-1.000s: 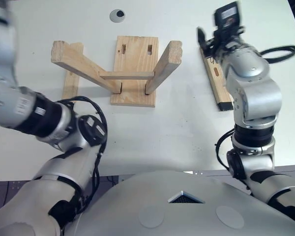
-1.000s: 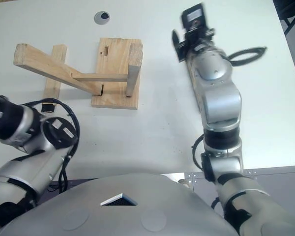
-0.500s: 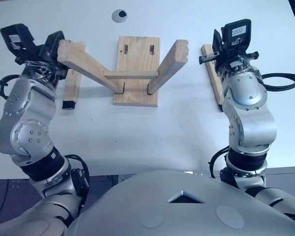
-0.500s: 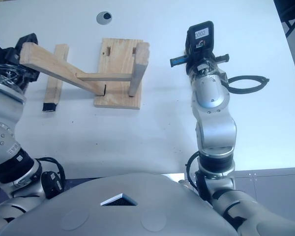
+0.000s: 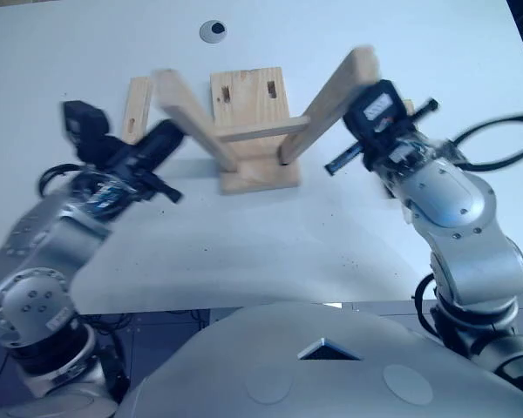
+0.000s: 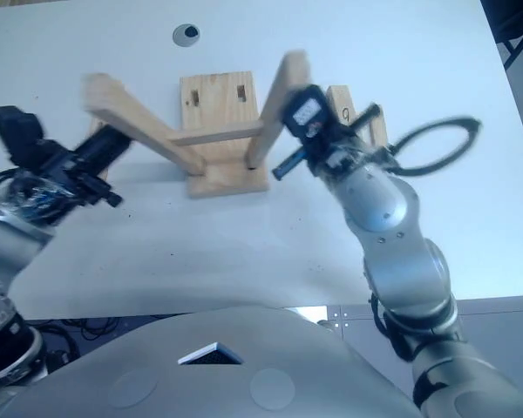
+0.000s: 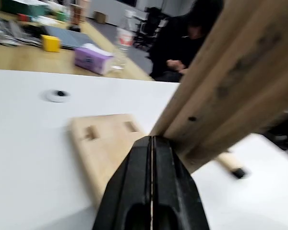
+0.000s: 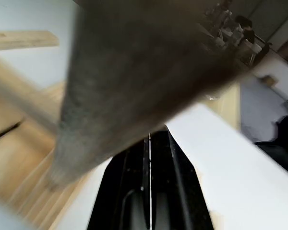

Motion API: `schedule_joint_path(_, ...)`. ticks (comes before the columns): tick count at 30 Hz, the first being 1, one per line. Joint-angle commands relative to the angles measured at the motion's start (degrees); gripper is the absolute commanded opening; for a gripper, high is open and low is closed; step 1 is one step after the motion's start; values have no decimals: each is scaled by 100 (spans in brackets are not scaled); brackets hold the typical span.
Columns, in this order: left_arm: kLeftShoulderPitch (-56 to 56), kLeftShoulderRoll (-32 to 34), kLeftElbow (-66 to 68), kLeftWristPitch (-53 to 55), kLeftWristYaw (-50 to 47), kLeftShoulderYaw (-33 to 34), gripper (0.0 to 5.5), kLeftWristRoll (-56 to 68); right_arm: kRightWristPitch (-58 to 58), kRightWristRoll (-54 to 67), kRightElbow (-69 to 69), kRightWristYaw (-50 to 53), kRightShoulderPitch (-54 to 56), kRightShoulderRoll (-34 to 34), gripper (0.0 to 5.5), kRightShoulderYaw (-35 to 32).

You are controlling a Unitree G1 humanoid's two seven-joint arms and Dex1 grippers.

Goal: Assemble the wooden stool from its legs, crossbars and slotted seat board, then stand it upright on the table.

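Table (image 5: 261,235) holds seat board (image 5: 251,103) with two legs (image 5: 192,117), apparently slotted in.

Bright, even overhead light on white counter (image 5: 270,235); shadows faint and soft. Motion smear on slanted pale wooden stool legs (image 5: 192,115); near wood in wrist views blurred.

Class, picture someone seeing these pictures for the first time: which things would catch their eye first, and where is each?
The half-built stool stands out at the middle of the table: a seat board lying flat, with a left leg and right leg splaying up from it, joined by a crossbar. On either side, the left gripper and right gripper, both shut, sit close by those legs.
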State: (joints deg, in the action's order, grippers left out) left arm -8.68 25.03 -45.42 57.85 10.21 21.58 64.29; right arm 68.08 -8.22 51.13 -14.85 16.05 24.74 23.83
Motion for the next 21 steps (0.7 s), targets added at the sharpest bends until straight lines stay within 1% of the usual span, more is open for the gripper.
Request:
schedule_joint_path(1, 675, -158, -319, 186, -619, -1011, 0, 512, 238, 503, -145, -494, 510, -212, 4, 951)
schedule_joint_path(5, 696, -20, -173, 88, -770, -1101, 0, 401, 686, 617, -186, -583, 417, -200, 4, 917)
schedule_joint_path(10, 725, 300, 270, -160, -746, -996, 0, -181, 831, 813, -261, -856, 331, 18, 4, 716)
schedule_joint_path(11, 733, 408, 416, -187, -729, -960, 0, -344, 807, 906, -268, -996, 302, 146, 4, 599)
schedule_joint_path(13, 656, 749, 776, -199, -635, -883, 0, -785, 445, 1015, -436, -1471, 205, 930, 4, 423)
schedule_joint_path(15, 594, 1025, 1118, -184, -544, -803, 0, -1113, -164, 1045, -776, -1898, 49, 1718, 4, 242)
schedule_joint_path(17, 516, 1426, 1475, -102, -409, -940, 0, -1597, -1271, 940, -1451, -2248, -106, 2312, 4, 133)
schedule_joint_path(19, 425, 1730, 1666, 63, -182, -1184, 0, -1890, -2663, 747, -2290, -2405, -136, 2468, 4, 161)
schedule_joint_path(21, 387, 1955, 1554, 422, 129, -1454, 0, -1819, -4241, 373, -3461, -2271, 185, 2208, 4, 363)
